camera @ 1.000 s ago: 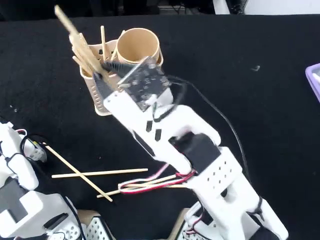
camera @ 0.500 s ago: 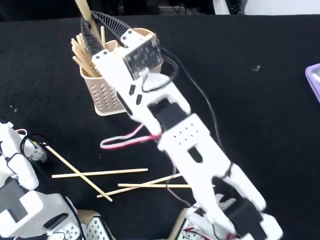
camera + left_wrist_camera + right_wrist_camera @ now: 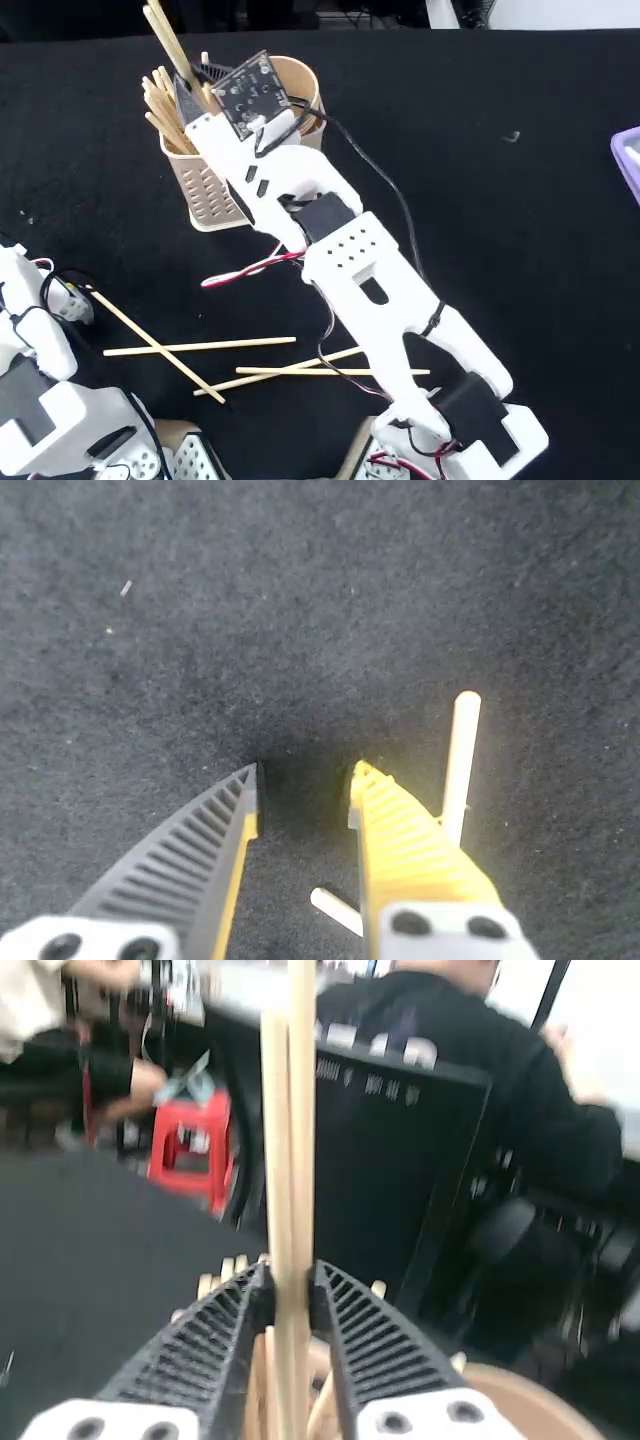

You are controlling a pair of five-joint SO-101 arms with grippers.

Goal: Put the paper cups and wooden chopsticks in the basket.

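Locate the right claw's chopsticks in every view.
High view: gripped chopsticks rise top left, over the basket.
Right wrist view: upright at centre, in the right claw.
Left wrist view: other, loose chopsticks beside the left claw.
Shared landmark: the paper cup.

basket [image 3: 205,195] mouth crowded by chopsticks [image 3: 158,100] and cup [image 3: 305,80]; right arm [image 3: 340,250] overhanging it

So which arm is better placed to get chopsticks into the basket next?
Right. The right gripper is shut on two chopsticks over the basket; the left gripper hangs open over the table beside loose chopsticks.
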